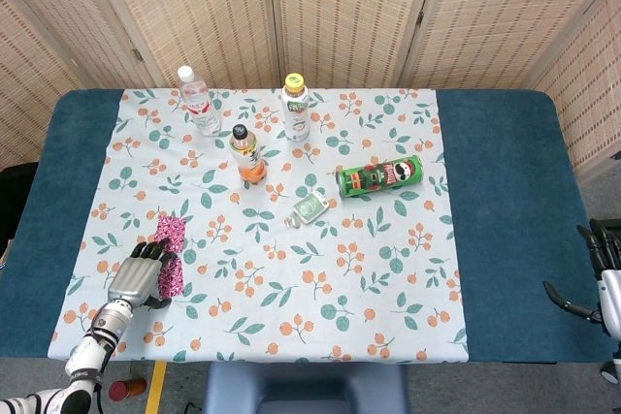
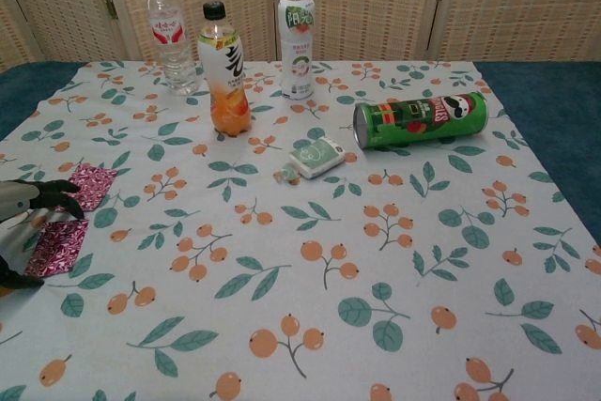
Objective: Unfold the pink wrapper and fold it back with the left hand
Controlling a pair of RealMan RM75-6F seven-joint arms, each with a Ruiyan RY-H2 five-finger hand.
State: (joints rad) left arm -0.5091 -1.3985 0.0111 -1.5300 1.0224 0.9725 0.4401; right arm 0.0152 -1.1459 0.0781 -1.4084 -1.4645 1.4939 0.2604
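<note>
The pink wrapper [image 1: 172,253] lies flat on the floral tablecloth [image 1: 320,269] near the table's front left corner, stretched away from the robot in a long strip. In the chest view the wrapper [image 2: 70,218] shows a far panel and a near panel with a pale gap between them. The left hand [image 1: 136,276] lies over the wrapper's near end, palm down, with its dark fingertips [image 1: 155,250] curled forward and touching the pink foil; in the chest view the same hand [image 2: 17,227] covers the wrapper's left edge, and I cannot tell whether the fingers pinch the foil or only press on it. The right hand [image 1: 604,283] hangs off the table's front right edge, well apart from everything, fingers spread and holding nothing. Toward the back of the cloth stand a clear water bottle [image 1: 198,100], an orange drink bottle [image 1: 247,156] and a white bottle with a yellow cap [image 1: 296,109]. A green chip can [image 1: 380,177] lies on its side near the middle, and a small green packet [image 1: 310,207] lies just in front of it, to its left.
</note>
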